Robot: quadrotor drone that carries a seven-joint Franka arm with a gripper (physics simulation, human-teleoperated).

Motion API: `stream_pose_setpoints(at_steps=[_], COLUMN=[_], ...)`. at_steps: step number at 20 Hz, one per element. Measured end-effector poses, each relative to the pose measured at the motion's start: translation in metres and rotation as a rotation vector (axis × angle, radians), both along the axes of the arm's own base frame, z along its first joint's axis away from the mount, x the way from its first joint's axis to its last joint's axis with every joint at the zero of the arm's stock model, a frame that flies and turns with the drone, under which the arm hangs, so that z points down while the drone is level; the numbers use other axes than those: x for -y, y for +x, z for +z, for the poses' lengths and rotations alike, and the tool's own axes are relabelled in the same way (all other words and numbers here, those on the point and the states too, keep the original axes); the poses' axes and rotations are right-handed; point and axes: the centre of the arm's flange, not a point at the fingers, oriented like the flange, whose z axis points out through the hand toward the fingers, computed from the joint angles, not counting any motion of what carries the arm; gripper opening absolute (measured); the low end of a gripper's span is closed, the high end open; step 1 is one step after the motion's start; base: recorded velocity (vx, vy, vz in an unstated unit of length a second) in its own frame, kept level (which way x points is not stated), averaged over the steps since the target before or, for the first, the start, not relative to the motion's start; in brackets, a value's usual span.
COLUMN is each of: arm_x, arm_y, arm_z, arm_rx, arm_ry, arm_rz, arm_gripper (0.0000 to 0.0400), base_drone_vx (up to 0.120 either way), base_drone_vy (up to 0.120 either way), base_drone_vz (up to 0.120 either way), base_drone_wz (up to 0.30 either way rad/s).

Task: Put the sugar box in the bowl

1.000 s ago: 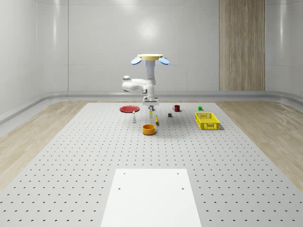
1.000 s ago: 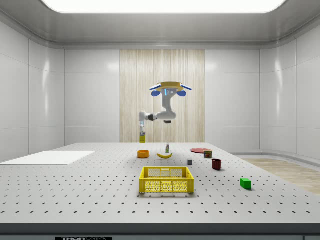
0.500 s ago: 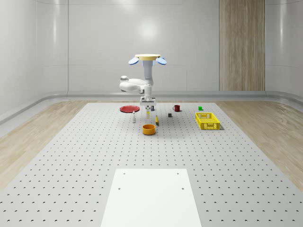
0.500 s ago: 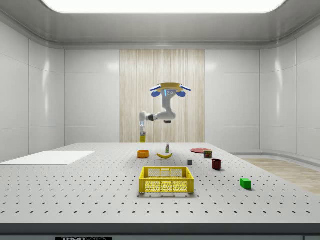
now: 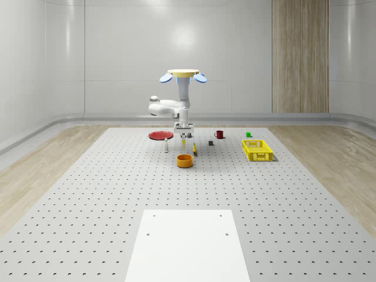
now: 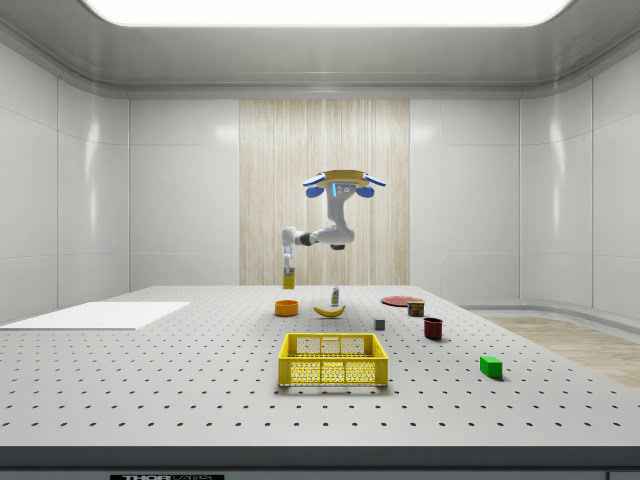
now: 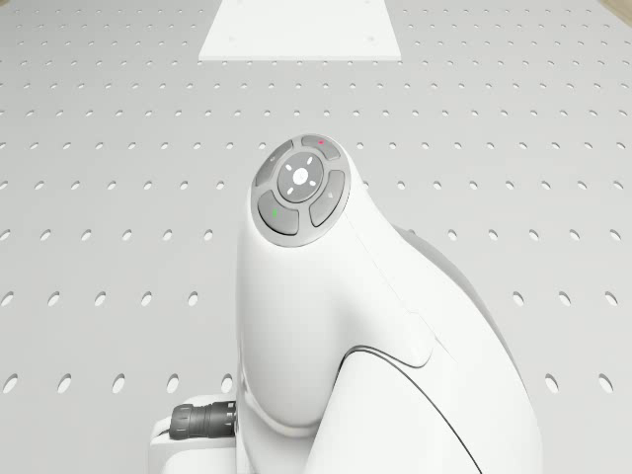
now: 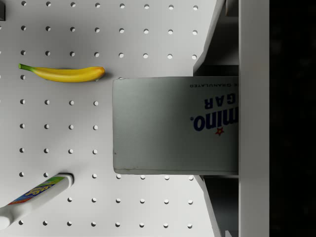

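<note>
1. Gripper (image 6: 287, 266) hangs straight down from the arm's wrist, its two fingers (image 8: 217, 37) closed on the sides of the sugar box (image 8: 175, 126), which is clear of the table.
2. In the wrist view the sugar box sits between the finger pads with its long side sticking out beyond them, printed lettering visible on its face.
3. In the side view the sugar box is held upright in the air, above the orange bowl (image 6: 286, 308) and well clear of its rim.
4. In the whole-scene view the bowl (image 5: 185, 160) stands on the perforated table (image 5: 106, 194), with the held box above and just behind it.
5. Drone (image 5: 183, 74) hovers high over the middle of the table, its arm (image 7: 326, 326) reaching out and down.
6. Below the gripper in the wrist view are a banana (image 8: 63, 73) lying flat and a white bottle standing upright, both on the table and apart from the box.
7. Elsewhere on the table stand a yellow crate (image 5: 257, 150), a red plate (image 5: 160, 136), a red mug (image 5: 219, 134) and a small green block (image 5: 248, 134).
</note>
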Motion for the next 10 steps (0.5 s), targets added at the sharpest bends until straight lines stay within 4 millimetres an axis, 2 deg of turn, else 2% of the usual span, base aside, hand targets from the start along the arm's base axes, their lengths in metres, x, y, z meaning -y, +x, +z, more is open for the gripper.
stream_pose_setpoints(at_steps=[10], arm_x=[0.000], arm_y=[0.000], arm_z=[0.038], arm_rx=[0.000], arm_ry=[0.000], arm_rz=[0.003], arm_gripper=[0.0164], base_drone_vx=[0.000], base_drone_vy=[0.000], base_drone_vz=[0.000], base_drone_wz=[0.000])
